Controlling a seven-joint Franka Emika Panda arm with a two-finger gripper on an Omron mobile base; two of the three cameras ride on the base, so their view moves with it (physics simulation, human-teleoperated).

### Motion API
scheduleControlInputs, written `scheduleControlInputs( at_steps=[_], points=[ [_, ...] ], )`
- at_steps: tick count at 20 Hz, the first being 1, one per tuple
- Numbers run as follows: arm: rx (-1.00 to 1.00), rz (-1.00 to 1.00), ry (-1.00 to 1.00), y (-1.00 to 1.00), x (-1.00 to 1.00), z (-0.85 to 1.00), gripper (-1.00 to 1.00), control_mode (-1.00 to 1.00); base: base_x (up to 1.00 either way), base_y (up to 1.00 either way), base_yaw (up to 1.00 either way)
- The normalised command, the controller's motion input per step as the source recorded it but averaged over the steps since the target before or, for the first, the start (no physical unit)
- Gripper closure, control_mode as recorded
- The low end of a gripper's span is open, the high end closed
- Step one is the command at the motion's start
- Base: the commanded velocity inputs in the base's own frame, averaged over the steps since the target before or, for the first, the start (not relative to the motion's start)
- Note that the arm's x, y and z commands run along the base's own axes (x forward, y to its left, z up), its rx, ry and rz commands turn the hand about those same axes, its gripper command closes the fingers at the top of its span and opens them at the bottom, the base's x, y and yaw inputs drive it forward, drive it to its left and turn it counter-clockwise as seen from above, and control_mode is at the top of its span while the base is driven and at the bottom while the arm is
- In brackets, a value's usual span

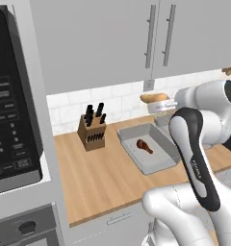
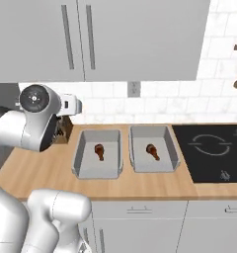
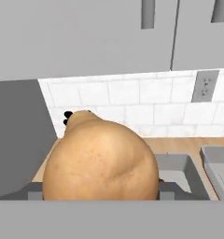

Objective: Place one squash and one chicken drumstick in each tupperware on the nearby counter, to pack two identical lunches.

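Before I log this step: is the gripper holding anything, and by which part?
Yes, the tan squash, carried above the counter. The gripper grips it across the body; exactly where can't be told.

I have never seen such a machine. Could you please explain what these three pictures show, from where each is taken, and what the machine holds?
It is a white robot arm in a simulated kitchen. Two pictures come from cameras behind the arm, left and right; the third looks along its hand. On the wooden counter stand two grey tupperwares, each with one chicken drumstick inside. A knife block stands near the wall and a black stovetop lies at the right. The gripper holds a tan squash in the air above the counter.
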Motion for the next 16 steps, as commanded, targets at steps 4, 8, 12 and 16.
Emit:
scheduleControlInputs(
  at_steps=[4,8,12,16],
  points=[
    [-0.09,0.18,0.27,-0.27,0.05,-0.88,1.00,-1.00,0.00,0.00,0.00],
    [-0.13,0.00,0.43,-0.24,0.38,-0.92,1.00,-1.00,0.00,0.00,0.00],
    [-0.09,0.06,0.22,0.00,0.88,-0.85,1.00,-1.00,0.00,0.00,0.00],
    [-0.04,0.01,0.07,-0.16,0.82,-0.68,1.00,-1.00,0.00,0.00,0.00]
  ],
)
